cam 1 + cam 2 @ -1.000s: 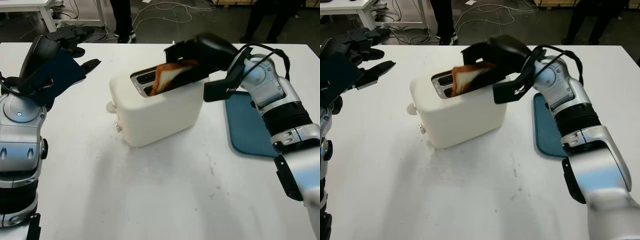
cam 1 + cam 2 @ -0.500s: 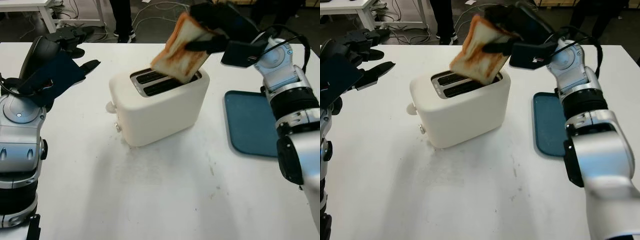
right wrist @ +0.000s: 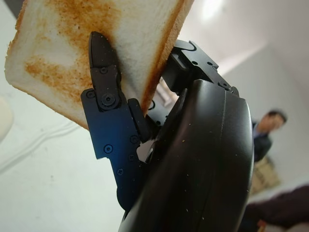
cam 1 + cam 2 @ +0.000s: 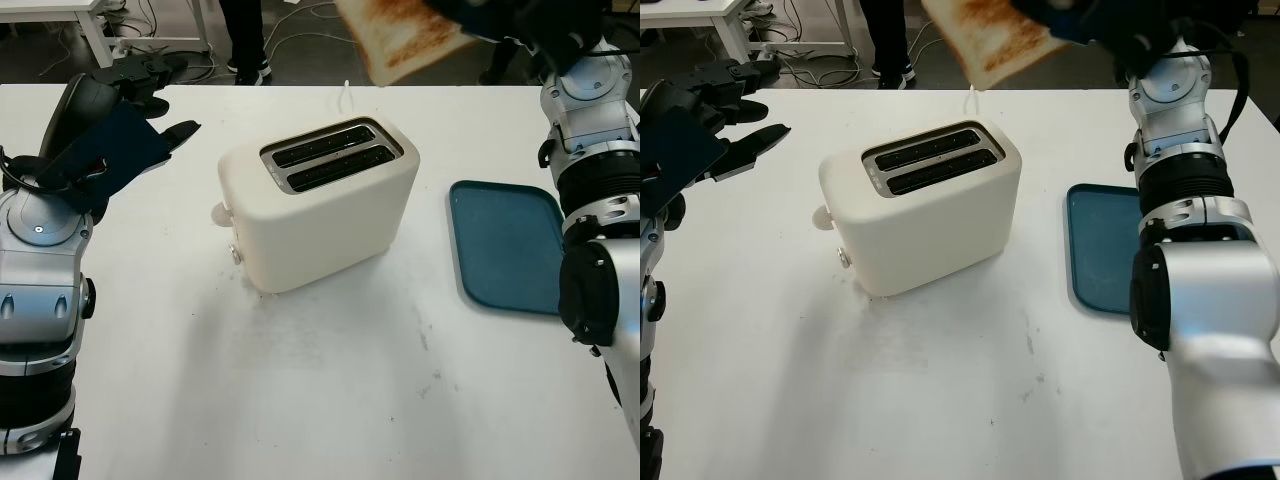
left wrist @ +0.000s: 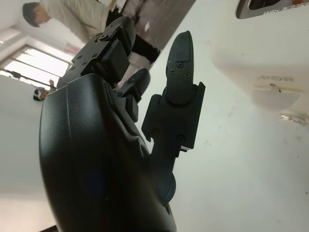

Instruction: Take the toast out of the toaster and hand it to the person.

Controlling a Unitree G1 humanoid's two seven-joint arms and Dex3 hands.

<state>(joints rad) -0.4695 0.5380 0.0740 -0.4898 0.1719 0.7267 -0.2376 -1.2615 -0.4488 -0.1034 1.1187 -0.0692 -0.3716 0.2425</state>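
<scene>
Within a second the right hand (image 3: 145, 125), clamped on the toast (image 4: 405, 35), had lifted it clear of the toaster (image 4: 320, 205) and high beyond it, while the open left hand (image 4: 120, 140) hovered aside.

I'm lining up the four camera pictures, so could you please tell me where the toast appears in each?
Left eye view: toast at the top edge, above the toaster.
Right eye view: at the top, just right of centre.
Left wrist view: the toaster's corner is there, not the toast.
Right wrist view: close up, clamped in the right hand.
Shared landmark: the toaster.
</scene>
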